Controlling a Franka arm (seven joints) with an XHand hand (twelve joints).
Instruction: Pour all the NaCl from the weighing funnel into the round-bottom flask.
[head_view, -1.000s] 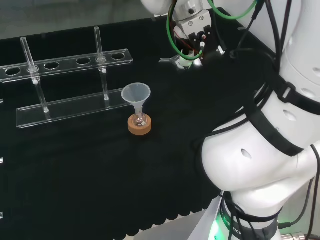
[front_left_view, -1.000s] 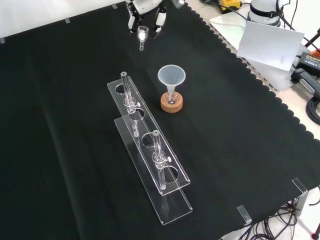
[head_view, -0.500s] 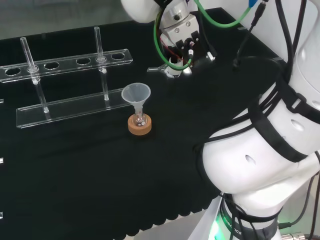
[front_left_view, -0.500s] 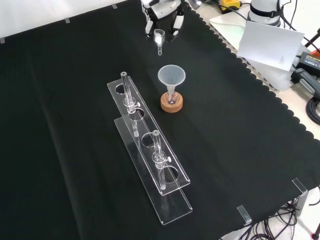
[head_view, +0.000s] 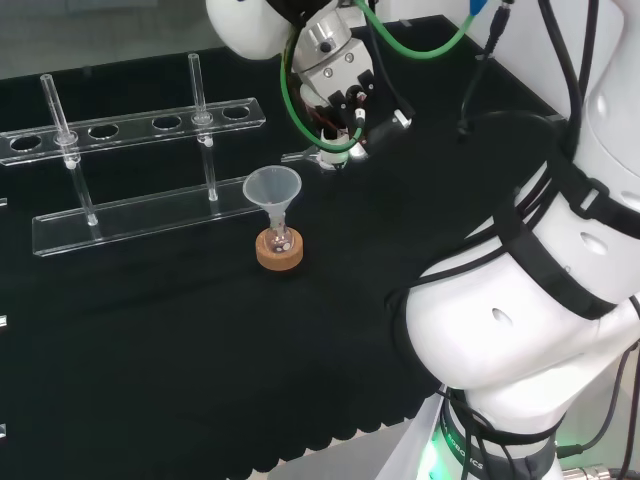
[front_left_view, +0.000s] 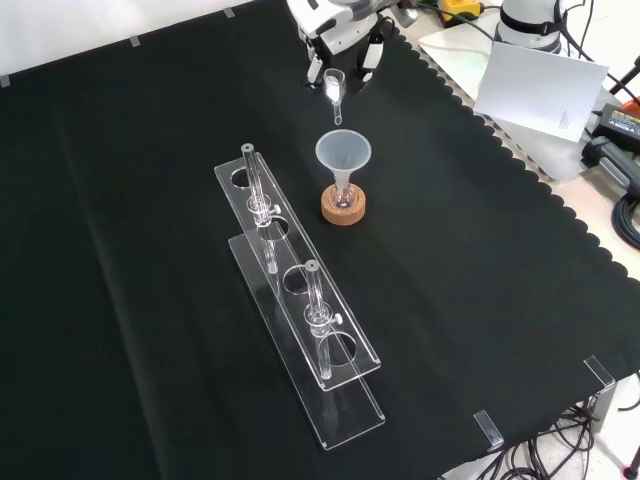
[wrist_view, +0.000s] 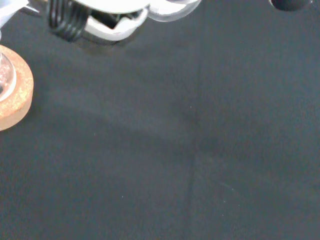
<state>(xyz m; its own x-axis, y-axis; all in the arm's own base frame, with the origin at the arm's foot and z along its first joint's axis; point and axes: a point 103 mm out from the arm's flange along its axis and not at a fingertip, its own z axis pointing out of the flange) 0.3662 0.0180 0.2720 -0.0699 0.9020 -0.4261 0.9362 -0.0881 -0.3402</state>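
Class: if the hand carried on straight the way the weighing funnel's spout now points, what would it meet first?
Probably nothing close by; the weighing funnel in the hand lies nearly level, its spout pointing out over the wide mouth of the plastic funnel in the flask, though depth is uncertain.

Flask and funnel at mid-desk, rack to one side, hand above.

In the front view the round-bottom flask (front_left_view: 343, 196) sits in a cork ring (front_left_view: 344, 208) on the desk (front_left_view: 140, 250), with a funnel (front_left_view: 343, 155) standing in its neck. The tube rack (front_left_view: 298, 300) lies just left of it, running toward the near edge, with two tubes (front_left_view: 257, 185) upright in it. The hand (front_left_view: 340, 45) hangs beyond the flask, pinching the weighing funnel (front_left_view: 334, 90), whose stem points out over the funnel's far rim.
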